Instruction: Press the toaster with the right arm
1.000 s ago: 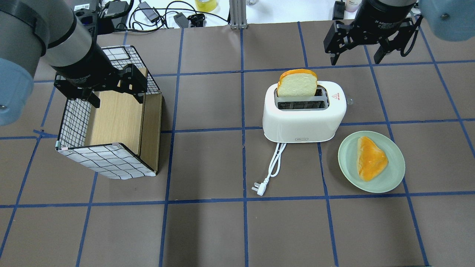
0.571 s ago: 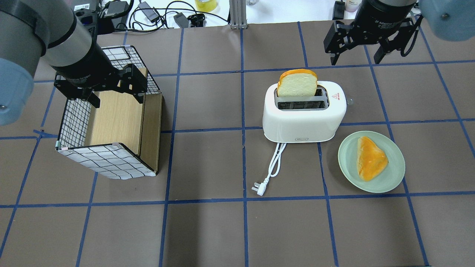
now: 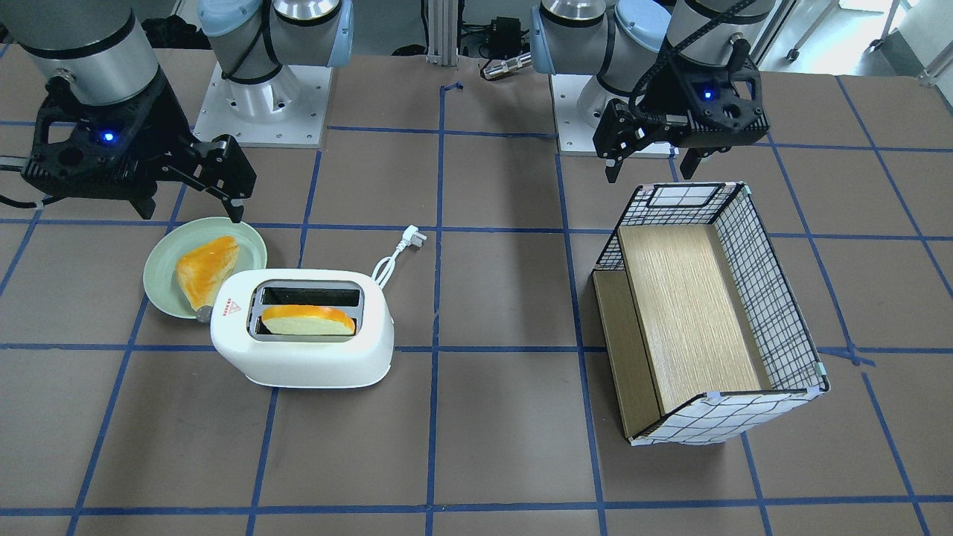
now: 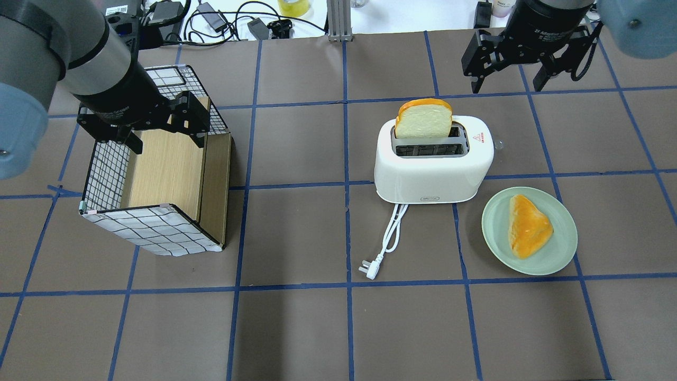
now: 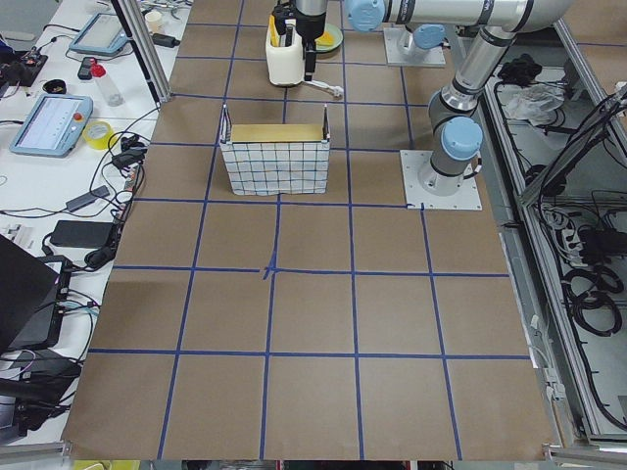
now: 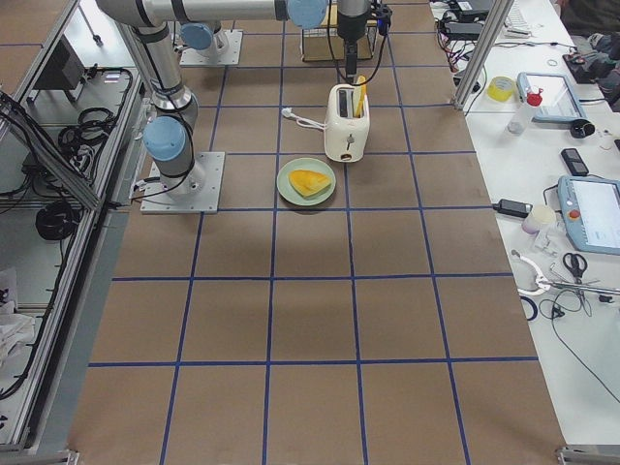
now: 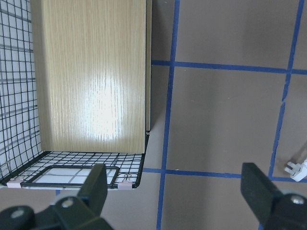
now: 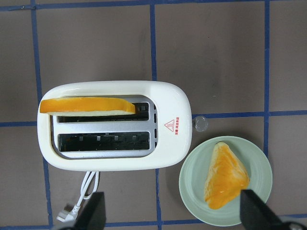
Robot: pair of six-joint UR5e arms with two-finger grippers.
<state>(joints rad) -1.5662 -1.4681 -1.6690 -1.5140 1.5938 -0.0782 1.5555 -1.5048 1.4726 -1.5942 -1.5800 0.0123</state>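
Observation:
The white toaster [image 4: 433, 164] stands mid-table with a bread slice [image 4: 424, 119] upright in its far slot; it also shows in the front view [image 3: 301, 357] and the right wrist view [image 8: 115, 127]. A small clear knob [image 4: 499, 143] sits at its right end. My right gripper [image 4: 508, 84] is open and empty. It hangs above the table beyond the toaster's right end, apart from it, and also shows in the front view [image 3: 190, 210]. My left gripper [image 4: 166, 143] is open and empty over the grid-patterned box [image 4: 153, 227].
A pale-green plate [image 4: 560, 248] with a piece of orange-crusted bread [image 4: 529, 225] lies right of the toaster, nearer the robot. The toaster's white cord and plug [image 4: 370, 267] trail toward the robot. Cables and clutter lie past the table's far edge.
Nothing has moved.

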